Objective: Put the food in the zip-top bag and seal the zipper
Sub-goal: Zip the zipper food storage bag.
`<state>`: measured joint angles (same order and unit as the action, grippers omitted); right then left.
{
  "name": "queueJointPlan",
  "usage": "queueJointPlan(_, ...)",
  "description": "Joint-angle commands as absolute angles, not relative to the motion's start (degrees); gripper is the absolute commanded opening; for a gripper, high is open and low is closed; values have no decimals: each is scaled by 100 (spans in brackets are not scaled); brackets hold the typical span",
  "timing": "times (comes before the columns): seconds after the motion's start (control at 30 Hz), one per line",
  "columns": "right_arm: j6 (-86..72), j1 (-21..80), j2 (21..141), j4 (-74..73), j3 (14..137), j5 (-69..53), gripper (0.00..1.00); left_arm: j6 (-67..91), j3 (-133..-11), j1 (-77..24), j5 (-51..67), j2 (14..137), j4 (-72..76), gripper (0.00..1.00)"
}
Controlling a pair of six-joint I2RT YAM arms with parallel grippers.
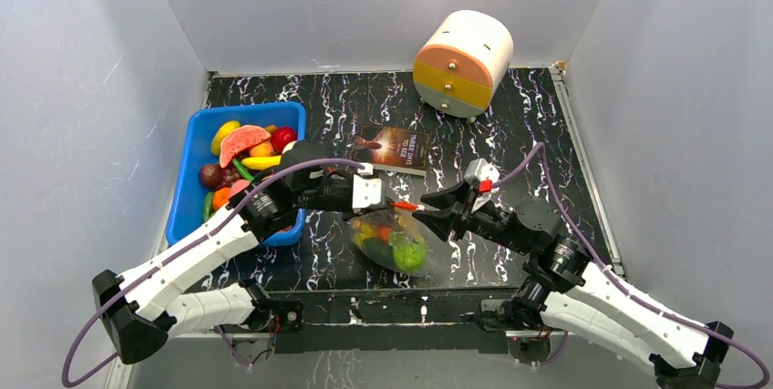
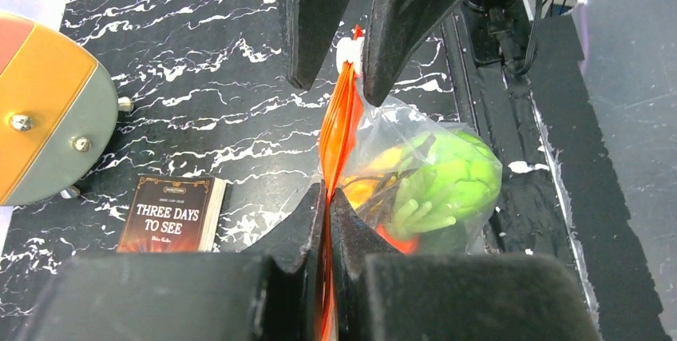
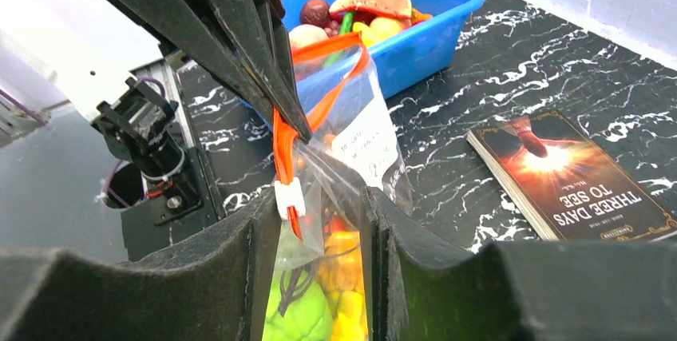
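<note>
Two arms: we see both meeting nose to nose over the desk, with the zip-top bag slung beneath them.
Left side: the left end effector is clenched on the zipper, the orange strip pinched flat between its fingertips.
Right side: the right end effector is released, its jaws standing apart astride the bag's top edge. The pale slider sits just beside one finger; we cannot tell whether they touch.
Food: a green piece and some yellow-orange ones lie inside the bag; more food lies in the blue bin on the left arm's side.
Bag's place: near the front of the desk, between the arms, well apart from the book. Whether its belly rests on the desk we cannot tell.
Long axis: the zipper runs straight from the left pinch to the right jaws, with the slider at the right arm's end.
Mouth: beyond the left pinch, towards the bin, the strip's two halves bow apart, so we judge the seal unfinished.
Nearer arm: the right one is at the slider; the left serves as anchor.
Coming move: we judge the right jaws must close on the slider and draw it along the strip towards the left arm, whose pinch stands in that path.
</note>
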<state>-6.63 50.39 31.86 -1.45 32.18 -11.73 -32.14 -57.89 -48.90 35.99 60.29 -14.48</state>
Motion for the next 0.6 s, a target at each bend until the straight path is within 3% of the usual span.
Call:
queueJointPlan(0.0,-949,5036,3248,805,3149,-1203,37,-2790,-5727,-4886,3838,5821,-840,0)
queueJointPlan(0.23,-1120,5035,3291,1188,2916,-1589,43,-2325,-5624,-4885,3554,5761,-406,0)
queueJointPlan(0.43,-1257,5030,3270,1245,2858,-1426,39,-2004,-5466,-4886,3459,5534,9,0)
queueJointPlan(0.47,-1291,5034,3274,1266,2857,-1409,35,-1988,-5452,-4886,3462,5508,29,0)
queueJointPlan(0.57,-1340,5036,3287,1325,2848,-1406,10,-1942,-5411,-4887,3457,5470,50,0)
